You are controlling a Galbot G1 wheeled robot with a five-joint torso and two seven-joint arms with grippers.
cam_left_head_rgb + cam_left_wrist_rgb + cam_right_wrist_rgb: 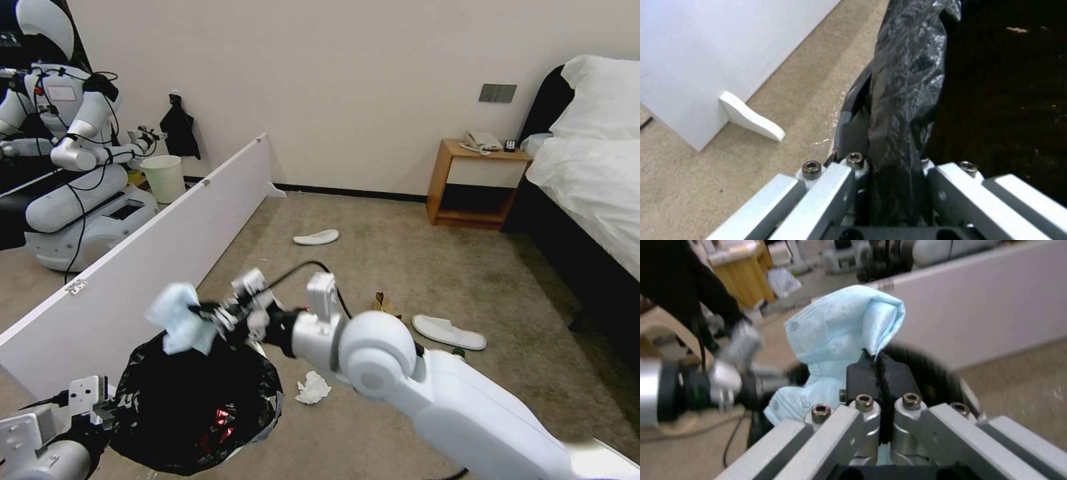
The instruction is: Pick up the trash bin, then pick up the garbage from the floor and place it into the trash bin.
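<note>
Trash bin [193,407]: held off the floor, black liner over rim.
Left pincer [896,181]: pinching the bin's rim.
Right pincer [880,373]: pressed together on light-blue face mask [179,319], above the bin.
Inside bin: something red [223,420], maybe a can.

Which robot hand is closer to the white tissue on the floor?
Right. The right gripper hangs over the trash bin, not far from the white tissue; the left gripper grips the bin's left rim.

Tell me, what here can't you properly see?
- Trash bin contents: head view, dark bag hides all but a red glint.
- Its white wall: left wrist view, black liner covers it.
- Brown scrap: head view, right arm partly hides it.
- Background: right wrist view, blurred behind light-blue face mask.
</note>
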